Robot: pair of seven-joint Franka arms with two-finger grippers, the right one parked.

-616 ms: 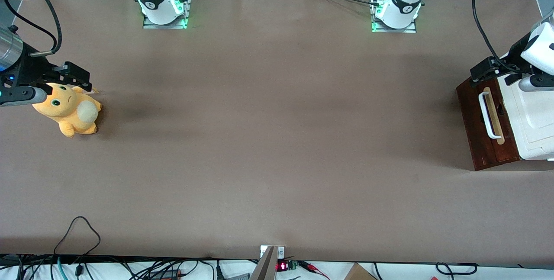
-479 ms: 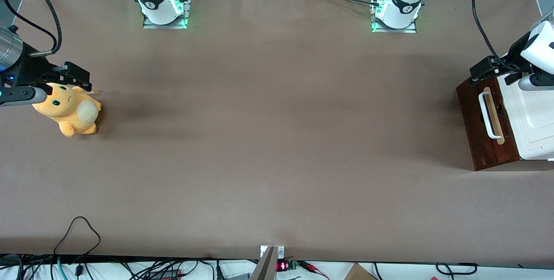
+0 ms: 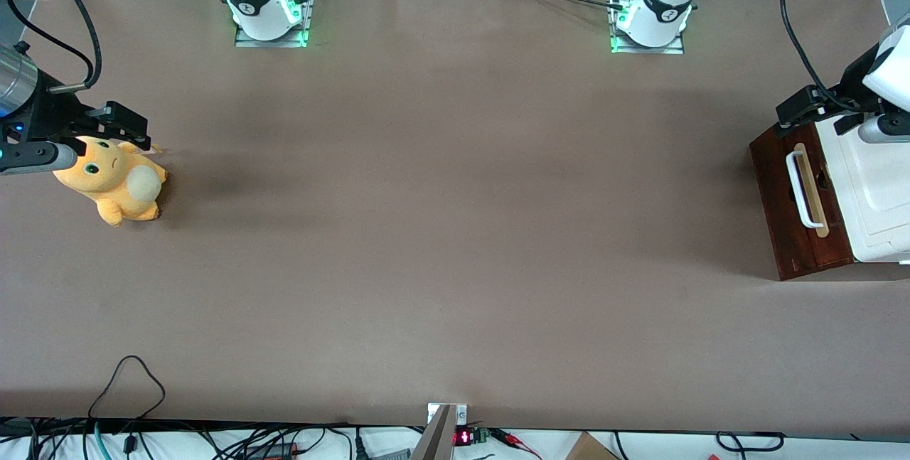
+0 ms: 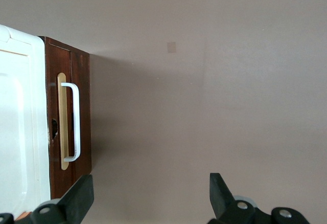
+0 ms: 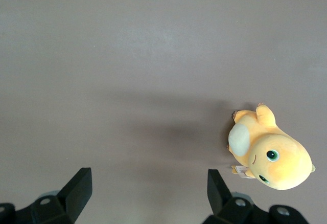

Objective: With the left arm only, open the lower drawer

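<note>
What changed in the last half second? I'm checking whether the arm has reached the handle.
The left arm's gripper rose slightly, jaws open, holding nothing. The lower drawer, its handle and the plush toy stayed put.

Even, diffuse overhead light; no glare on the matte brown tabletop (image 3: pixel 455 232). Soft broad shadows beside the plush toy (image 3: pixel 114 179) and the cabinet (image 3: pixel 864 190). Green LED glow at both arm bases. Frames sharp; end effector (image 4: pixel 150 201) fingertips slightly soft in the left wrist view.
</note>
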